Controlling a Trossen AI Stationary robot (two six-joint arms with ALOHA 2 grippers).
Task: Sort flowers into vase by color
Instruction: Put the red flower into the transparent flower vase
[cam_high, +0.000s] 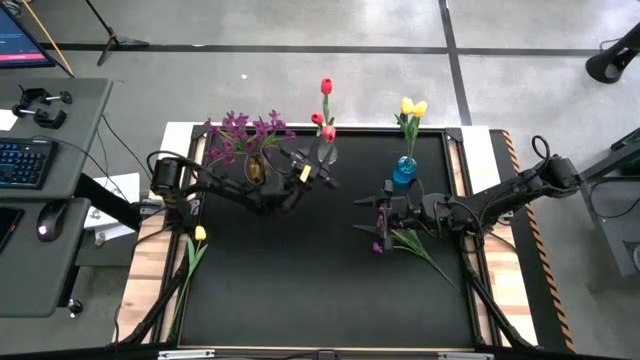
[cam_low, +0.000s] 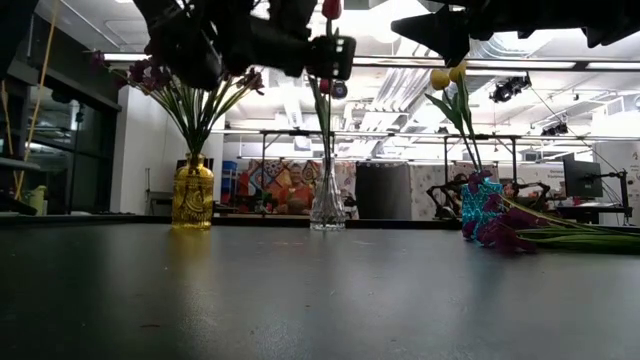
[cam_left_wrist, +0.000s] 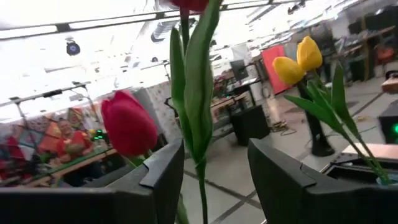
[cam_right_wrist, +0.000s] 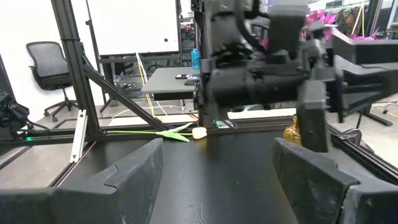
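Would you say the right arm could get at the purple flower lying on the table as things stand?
Probably yes: the right hand is open just above the purple flower, which lies flat with nothing over it.

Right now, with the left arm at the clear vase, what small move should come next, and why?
Probably lift the left gripper clear. Its fingers stand apart around the green stem of a tall red tulip, which already stands in the clear glass vase, so that flower looks delivered. A yellow tulip lying at the table's left edge waits, as does the purple spray under the open right gripper.
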